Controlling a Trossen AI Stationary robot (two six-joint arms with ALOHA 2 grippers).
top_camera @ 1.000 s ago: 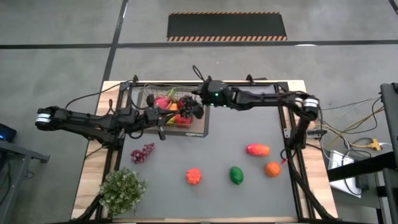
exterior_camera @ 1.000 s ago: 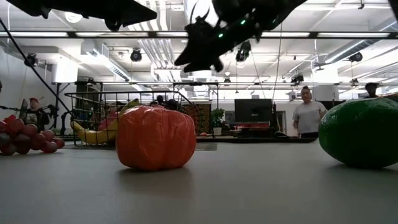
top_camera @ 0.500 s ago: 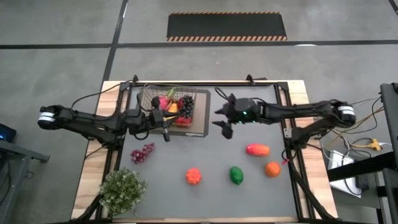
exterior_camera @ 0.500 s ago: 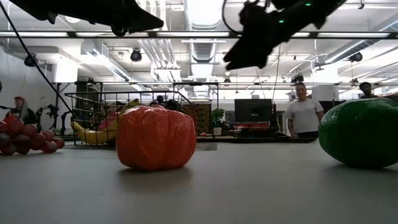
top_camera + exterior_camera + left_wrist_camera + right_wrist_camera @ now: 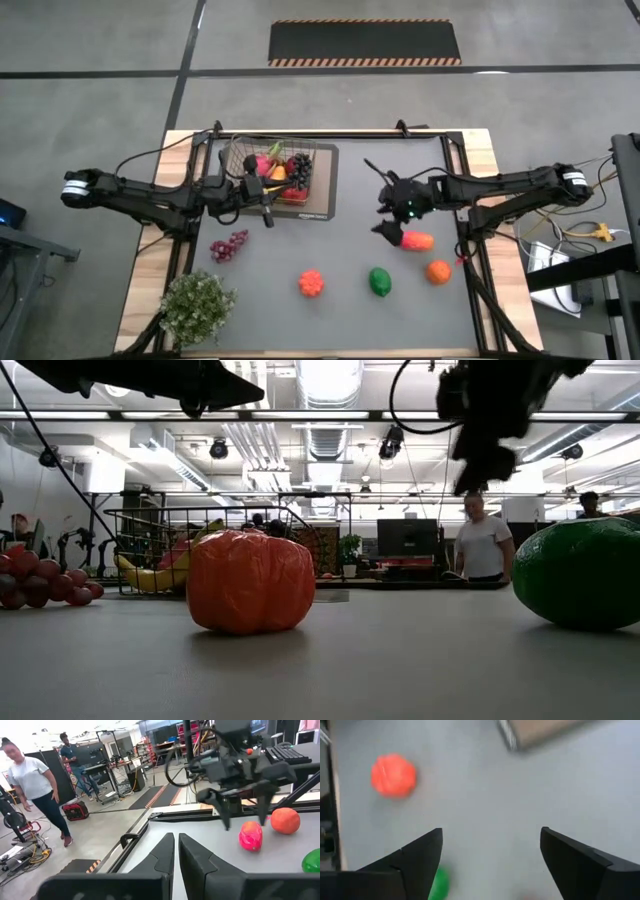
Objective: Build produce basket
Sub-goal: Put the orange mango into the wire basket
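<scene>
Wire-mesh basket (image 5: 277,170), open-gridded, sits on a flat dark mat (image 5: 325,190) and holds glossy produce (image 5: 283,170). Right gripper (image 5: 392,219), fingers spread, hangs above a smooth pink-red mango (image 5: 414,240). Left gripper (image 5: 266,205), shut, hovers beside the basket. The low view shows the lobed orange pepper (image 5: 250,581) and its faceted skin.

— Where's the basket (image 5: 277,169)?
— Upper centre of the overhead picture: dark wire mesh, upright, already holding pink, yellow, red and dark fruit.
— And the loose produce?
— Purple grapes (image 5: 228,246) at left, orange-red fruit (image 5: 311,283) and green pepper (image 5: 380,281) low centre, pink-red mango (image 5: 416,241) and orange (image 5: 437,271) at right.
</scene>
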